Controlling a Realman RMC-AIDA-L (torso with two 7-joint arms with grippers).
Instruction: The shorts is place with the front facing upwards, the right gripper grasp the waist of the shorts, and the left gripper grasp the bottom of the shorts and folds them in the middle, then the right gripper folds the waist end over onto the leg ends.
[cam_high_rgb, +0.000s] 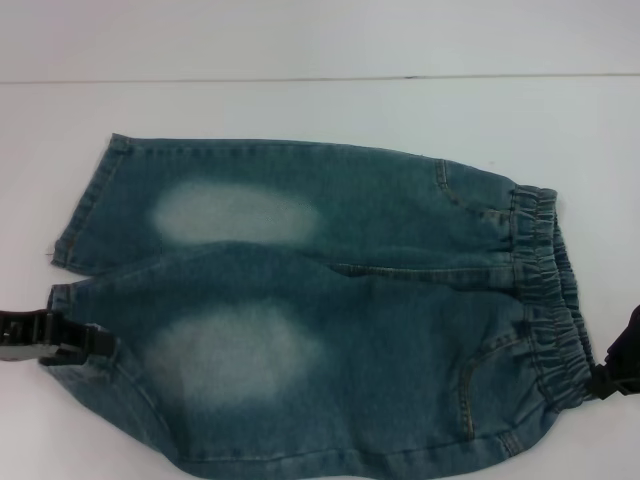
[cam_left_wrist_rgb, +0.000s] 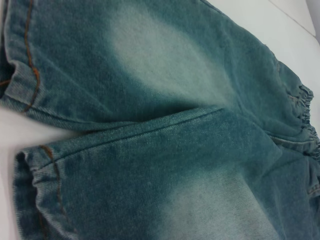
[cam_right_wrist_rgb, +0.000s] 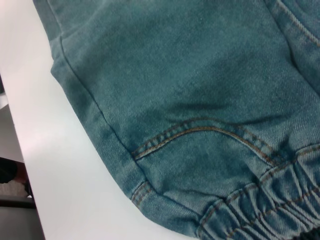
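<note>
Blue denim shorts (cam_high_rgb: 330, 310) lie flat on the white table, front up. Their two leg ends (cam_high_rgb: 85, 215) point left, each with a pale faded patch, and the gathered elastic waist (cam_high_rgb: 548, 290) is on the right. My left gripper (cam_high_rgb: 98, 345) sits at the hem of the near leg, its tip touching the cloth. My right gripper (cam_high_rgb: 600, 380) is at the near end of the waistband. The left wrist view shows both stitched leg hems (cam_left_wrist_rgb: 40, 190) close up. The right wrist view shows the puckered waistband (cam_right_wrist_rgb: 260, 210) and a curved pocket seam (cam_right_wrist_rgb: 200, 131).
The white table (cam_high_rgb: 300, 110) stretches beyond the shorts to a far edge line (cam_high_rgb: 320, 78). In the right wrist view the table's edge (cam_right_wrist_rgb: 20, 165) runs close to the shorts' near side, with dark floor beyond it.
</note>
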